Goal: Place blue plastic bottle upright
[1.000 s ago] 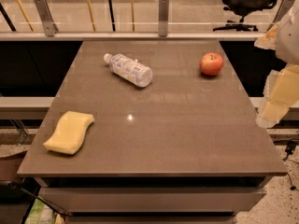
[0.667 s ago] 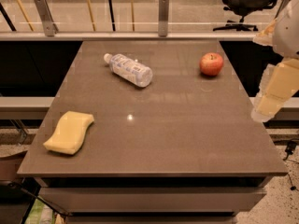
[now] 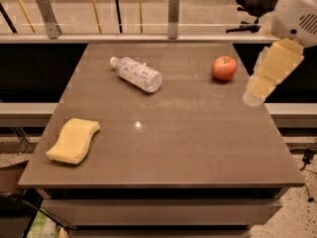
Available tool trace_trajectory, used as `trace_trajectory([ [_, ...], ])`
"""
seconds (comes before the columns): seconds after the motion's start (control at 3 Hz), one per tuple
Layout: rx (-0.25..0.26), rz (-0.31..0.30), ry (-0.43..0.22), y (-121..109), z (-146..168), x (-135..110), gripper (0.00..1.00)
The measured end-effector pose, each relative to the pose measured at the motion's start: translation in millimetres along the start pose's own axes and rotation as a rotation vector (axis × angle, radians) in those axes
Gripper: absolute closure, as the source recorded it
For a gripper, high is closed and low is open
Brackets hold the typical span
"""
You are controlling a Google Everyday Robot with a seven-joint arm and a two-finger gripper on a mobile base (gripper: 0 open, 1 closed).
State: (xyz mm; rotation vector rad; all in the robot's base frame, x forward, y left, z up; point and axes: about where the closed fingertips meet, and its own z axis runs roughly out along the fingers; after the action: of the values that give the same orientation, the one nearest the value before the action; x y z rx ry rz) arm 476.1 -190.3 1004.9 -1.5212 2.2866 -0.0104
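Blue plastic bottle (image 3: 136, 73) lies on its side on the table (image 3: 198, 148), white cap pointing far-left. Left of the bottle and nearer the front sits 1 yellow sponge (image 3: 74, 140). Right of it is 1 red apple (image 3: 224, 67). Farther right, the gripper (image 3: 255, 93) hangs at the table's edge, well apart from the bottle. I cannot tell how far open it is.

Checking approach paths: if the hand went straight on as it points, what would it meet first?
The hand, at the right edge pointing down-left, would likely meet bare table first, missing the apple; depth is unclear.
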Motion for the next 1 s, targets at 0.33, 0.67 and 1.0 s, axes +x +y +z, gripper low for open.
trace_trajectory([
  [0.33,-0.002,0.084,0.006,-16,6,-24,0.00],
  [0.67,0.017,0.157,0.055,-29,15,-49,0.00],
  [1.0,0.050,0.227,0.124,-42,30,-75,0.00],
])
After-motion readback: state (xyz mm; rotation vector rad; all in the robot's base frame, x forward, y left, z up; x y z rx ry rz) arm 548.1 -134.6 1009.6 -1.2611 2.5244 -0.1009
